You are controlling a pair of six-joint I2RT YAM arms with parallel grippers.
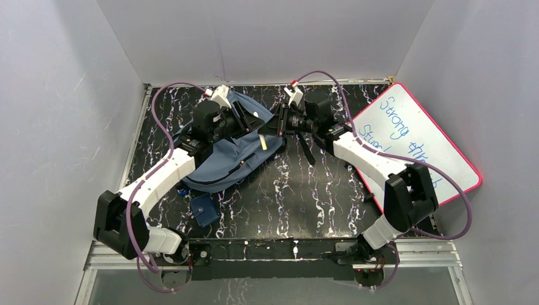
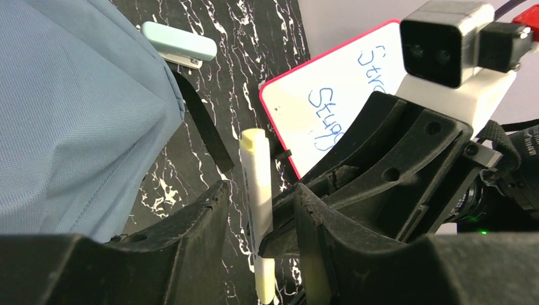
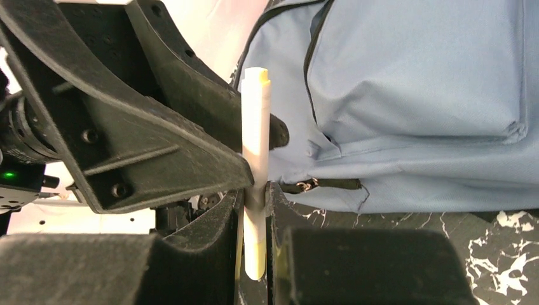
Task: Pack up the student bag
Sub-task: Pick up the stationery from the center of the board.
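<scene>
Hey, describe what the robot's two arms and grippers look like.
The left arm and right arm have white shells, bulky black joints and a looping purple cable each. The left gripper and right gripper are black with angular fingers.

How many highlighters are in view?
1: the highlighter is clamped in the right pincer, with the left pincer open around it, above the student bag. Others may be hidden inside it.

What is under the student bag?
The student bag lies on the black marbled table, visible around its edges. Anything else beneath the fabric is covered and cannot be seen.
</scene>
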